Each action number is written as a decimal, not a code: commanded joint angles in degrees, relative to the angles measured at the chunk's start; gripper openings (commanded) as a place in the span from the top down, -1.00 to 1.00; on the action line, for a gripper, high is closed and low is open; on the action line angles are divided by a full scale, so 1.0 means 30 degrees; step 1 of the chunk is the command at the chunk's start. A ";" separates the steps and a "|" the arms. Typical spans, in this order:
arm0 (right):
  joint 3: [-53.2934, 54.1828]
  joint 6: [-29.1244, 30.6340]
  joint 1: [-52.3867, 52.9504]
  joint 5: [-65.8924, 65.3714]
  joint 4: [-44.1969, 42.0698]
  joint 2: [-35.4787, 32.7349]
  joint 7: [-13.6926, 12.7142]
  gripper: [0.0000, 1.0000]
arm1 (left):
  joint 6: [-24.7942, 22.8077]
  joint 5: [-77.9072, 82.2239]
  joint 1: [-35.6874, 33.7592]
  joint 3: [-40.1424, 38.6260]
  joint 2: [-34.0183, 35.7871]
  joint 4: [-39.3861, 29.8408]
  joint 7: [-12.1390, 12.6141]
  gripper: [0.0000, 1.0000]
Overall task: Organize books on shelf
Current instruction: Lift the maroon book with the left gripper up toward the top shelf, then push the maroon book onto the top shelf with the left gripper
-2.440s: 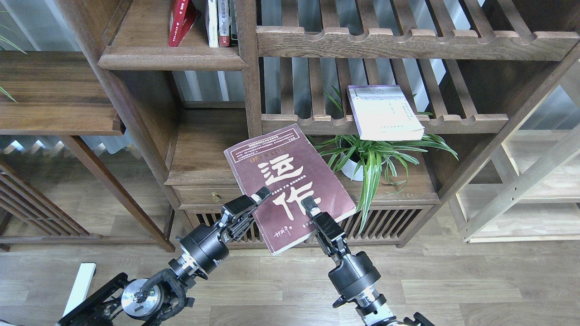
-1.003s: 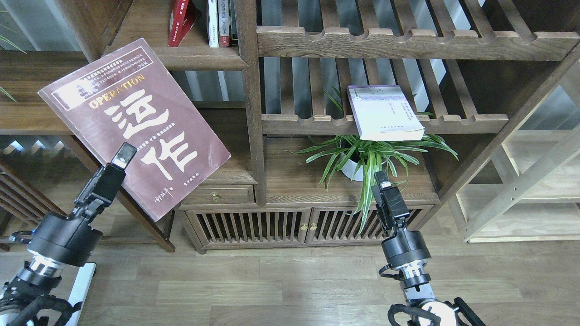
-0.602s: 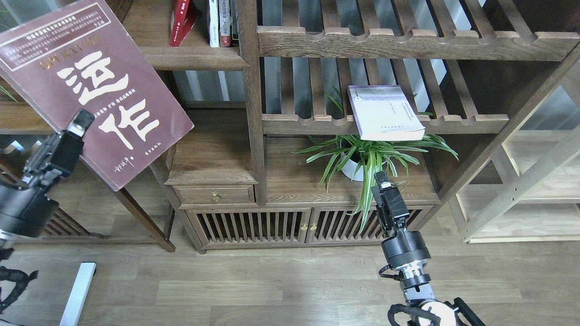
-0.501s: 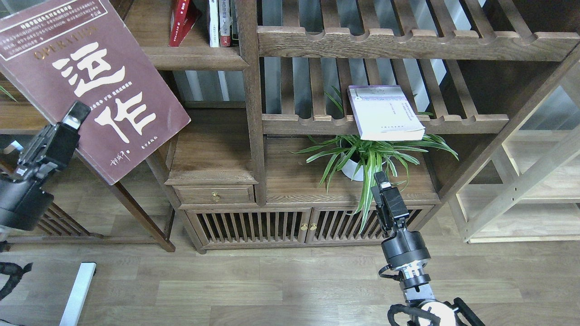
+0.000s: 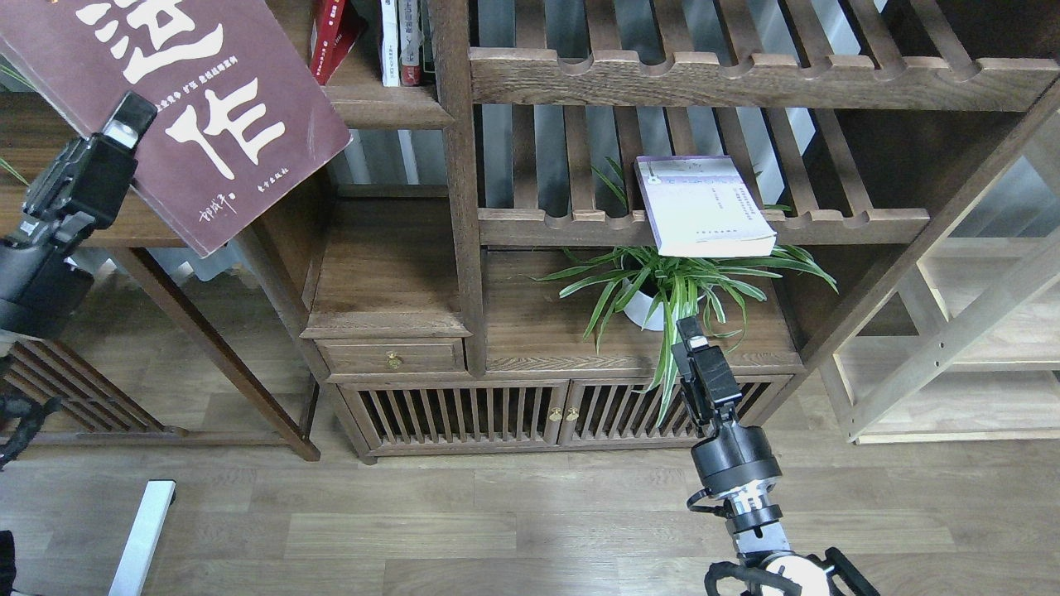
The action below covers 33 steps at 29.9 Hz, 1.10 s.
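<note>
My left gripper [image 5: 132, 112] is shut on the lower left edge of the dark maroon book [image 5: 207, 99] with big white Chinese characters. It holds the book tilted, high at the top left, in front of the solid dark-brown shelf [image 5: 389, 103]. The bright red book [image 5: 331, 37] leans on that shelf. The pale lavender-white book [image 5: 704, 207] lies flat on a slatted rack at the centre right. My right gripper [image 5: 687, 331] is low at the centre right, in front of a plant, holding nothing; its fingers cannot be told apart.
Thin white- and red-spined books [image 5: 402, 41] stand upright on the shelf beside the red book. A potted green plant [image 5: 662, 290] sits on a low cabinet [image 5: 464, 356] with a drawer and slatted doors. A side table [image 5: 124, 215] stands at the left. Light wooden shelving [image 5: 977, 348] stands at the right.
My left gripper has carried the maroon book up and to the left, toward the top left corner, after the right gripper let it go. The right gripper has moved to the right and opened wider.
</note>
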 commanded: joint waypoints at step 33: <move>-0.0324 0.0001 -0.0044 -0.0141 0.0744 0.0000 -0.0002 -0.47 | 0.4997 0.0169 -0.8605 0.3792 0.3776 0.4658 -0.0091 1.00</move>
